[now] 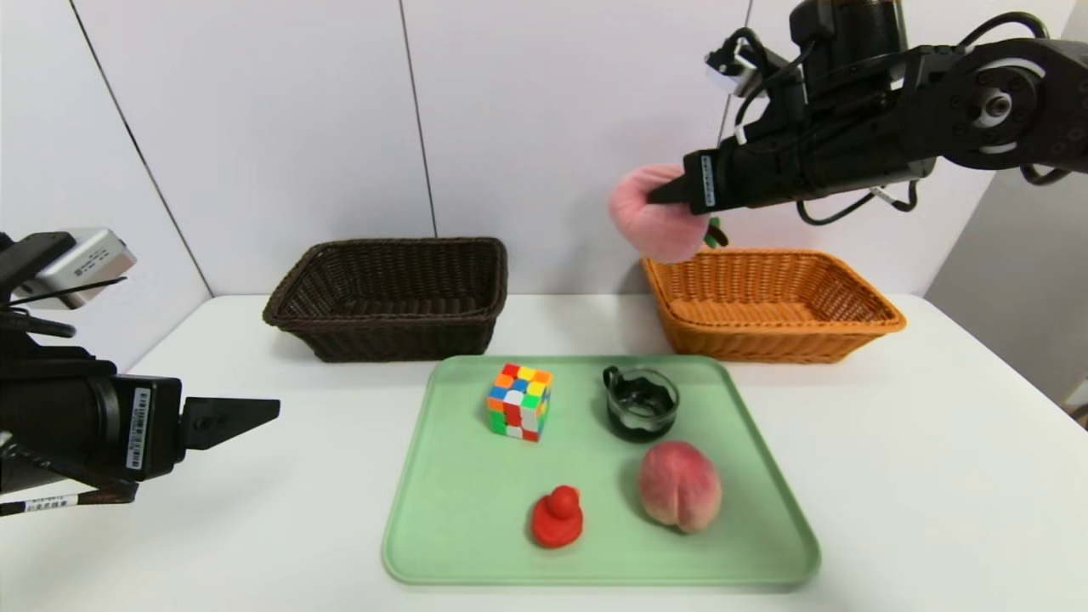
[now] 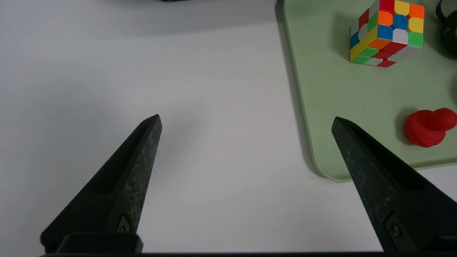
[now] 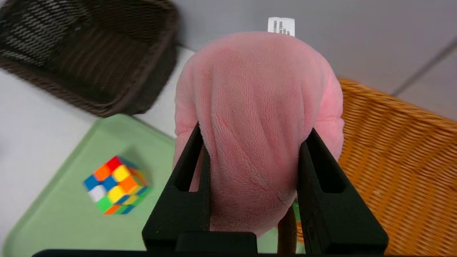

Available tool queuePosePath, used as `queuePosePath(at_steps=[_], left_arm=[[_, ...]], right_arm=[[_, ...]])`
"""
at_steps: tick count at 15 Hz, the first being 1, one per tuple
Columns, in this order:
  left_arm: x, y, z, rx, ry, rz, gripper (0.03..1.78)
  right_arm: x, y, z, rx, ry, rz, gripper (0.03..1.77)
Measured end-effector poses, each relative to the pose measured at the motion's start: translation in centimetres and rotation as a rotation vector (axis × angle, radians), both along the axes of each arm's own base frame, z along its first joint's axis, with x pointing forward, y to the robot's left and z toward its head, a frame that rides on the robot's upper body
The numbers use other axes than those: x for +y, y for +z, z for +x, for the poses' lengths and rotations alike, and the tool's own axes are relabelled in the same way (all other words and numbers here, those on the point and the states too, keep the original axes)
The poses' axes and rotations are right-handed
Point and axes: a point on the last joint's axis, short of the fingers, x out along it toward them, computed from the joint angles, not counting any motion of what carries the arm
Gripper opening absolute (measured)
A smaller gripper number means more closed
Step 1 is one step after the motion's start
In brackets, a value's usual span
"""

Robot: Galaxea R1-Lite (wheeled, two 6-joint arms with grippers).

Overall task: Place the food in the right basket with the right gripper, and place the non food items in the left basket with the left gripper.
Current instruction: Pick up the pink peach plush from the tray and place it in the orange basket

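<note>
Two grippers, one working; green tray (image 1: 442, 510) as landmark.
Left gripper (image 1: 255, 414) idles left of tray, jaws spread, empty. Right gripper (image 1: 671, 191) beyond tray's far right corner, pinching plush peach (image 1: 654, 225) raised over orange basket (image 1: 850, 327) rim, presumably for drop-in.

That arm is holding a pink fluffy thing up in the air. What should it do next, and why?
Probably carry it a little farther over the orange basket and lower it before letting go. The right gripper is shut on the pink plush peach, which hangs above the basket's near-left rim, not yet squarely over the inside.
</note>
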Motion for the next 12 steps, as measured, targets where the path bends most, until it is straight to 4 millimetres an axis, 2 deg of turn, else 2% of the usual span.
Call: queuePosePath(at_steps=[3,8,12], left_arm=[[0.0,0.1,-0.2,-0.005,0.0,-0.001,1.69],[0.1,0.1,-0.3,-0.006,0.001,-0.002,1.69],[0.1,0.1,-0.3,-0.01,0.001,-0.002,1.69]], right_arm=[[-4.0,-1.1,1.9,0.032,-0.109,-0.012,0.66],[-7.2,-4.7,4.3,0.126,-0.186,-0.063,0.66],[-8.1,-7.2,5.6,0.193,-0.204,-0.073,1.07]])
